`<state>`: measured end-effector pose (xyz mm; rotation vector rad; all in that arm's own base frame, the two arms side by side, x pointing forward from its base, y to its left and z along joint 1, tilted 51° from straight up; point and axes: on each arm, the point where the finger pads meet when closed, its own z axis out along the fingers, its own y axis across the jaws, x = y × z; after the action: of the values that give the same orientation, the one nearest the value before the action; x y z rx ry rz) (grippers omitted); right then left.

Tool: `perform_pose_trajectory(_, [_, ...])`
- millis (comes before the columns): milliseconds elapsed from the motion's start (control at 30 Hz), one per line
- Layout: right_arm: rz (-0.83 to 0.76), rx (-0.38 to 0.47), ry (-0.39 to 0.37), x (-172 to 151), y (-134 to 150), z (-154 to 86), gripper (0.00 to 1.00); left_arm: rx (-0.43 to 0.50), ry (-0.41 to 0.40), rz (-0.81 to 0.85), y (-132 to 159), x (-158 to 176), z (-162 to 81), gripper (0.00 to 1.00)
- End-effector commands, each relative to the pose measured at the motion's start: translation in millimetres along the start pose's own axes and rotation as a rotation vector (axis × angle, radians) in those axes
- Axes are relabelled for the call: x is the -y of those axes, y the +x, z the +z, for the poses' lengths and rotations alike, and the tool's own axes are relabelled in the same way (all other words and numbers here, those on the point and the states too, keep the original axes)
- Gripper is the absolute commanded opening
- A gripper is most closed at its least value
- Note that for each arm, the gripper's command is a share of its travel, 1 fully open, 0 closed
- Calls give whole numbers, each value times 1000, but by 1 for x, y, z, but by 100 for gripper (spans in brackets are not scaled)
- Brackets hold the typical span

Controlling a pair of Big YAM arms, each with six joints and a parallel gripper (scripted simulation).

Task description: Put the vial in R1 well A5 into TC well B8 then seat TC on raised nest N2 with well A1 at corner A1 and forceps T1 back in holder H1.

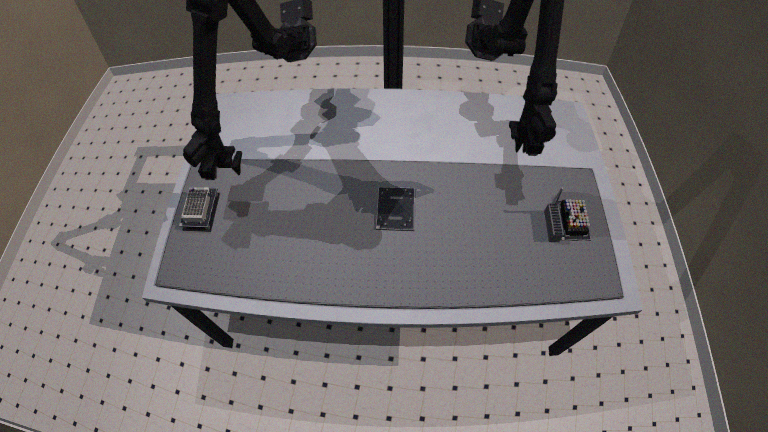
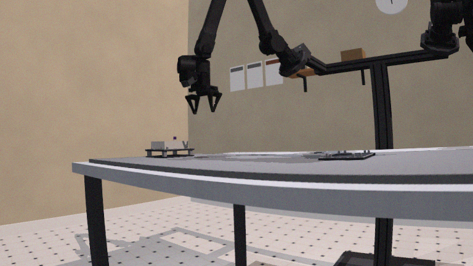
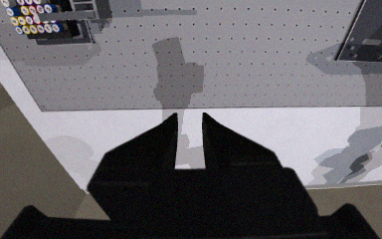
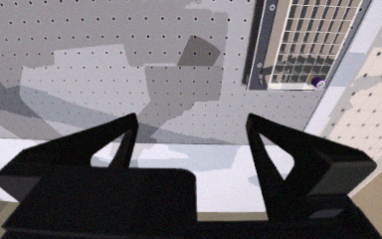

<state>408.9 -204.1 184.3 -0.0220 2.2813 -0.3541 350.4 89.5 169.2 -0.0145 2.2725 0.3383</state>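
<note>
The pale tube carrier TC (image 1: pixel 195 204) (image 4: pixel 273 50) sits on the raised nest N2 (image 2: pixel 170 150). One vial with a purple cap (image 2: pixel 174 138) (image 4: pixel 318 83) stands up from TC near one edge. Well names and the A1 mark are not readable. My right gripper (image 1: pixel 224 169) (image 2: pixel 204 112) (image 4: pixel 192 119) is wide open and empty, above and behind TC. My left gripper (image 1: pixel 525 150) (image 3: pixel 190 119) is partly open and empty, above the table's back strip. The vial rack R1 (image 1: pixel 567 214) (image 3: pixel 37 19) holds many coloured caps. The holder H1 (image 1: pixel 553 224) stands beside it, with the forceps T1 (image 1: pixel 558 196) leaning up from it.
A dark nest plate (image 1: pixel 396 209) (image 2: pixel 343 159) (image 3: pixel 367 42) with low locators lies at the table's middle, between the arms. R1 and H1 are near the left arm's end of the table. TC and N2 are near the right arm's end, close to the table edge.
</note>
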Motion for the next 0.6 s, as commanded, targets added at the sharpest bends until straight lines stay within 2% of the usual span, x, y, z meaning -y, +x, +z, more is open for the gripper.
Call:
perform_pose_trajectory(0, [15, 24, 8, -7, -6, -10, 100, 12, -6, -15, -7, -3, -2, 23])
perform_pose_trajectory(567, [18, 17, 3, -59, 12, -35, 100, 12, -6, -15, -7, -3, -2, 23])
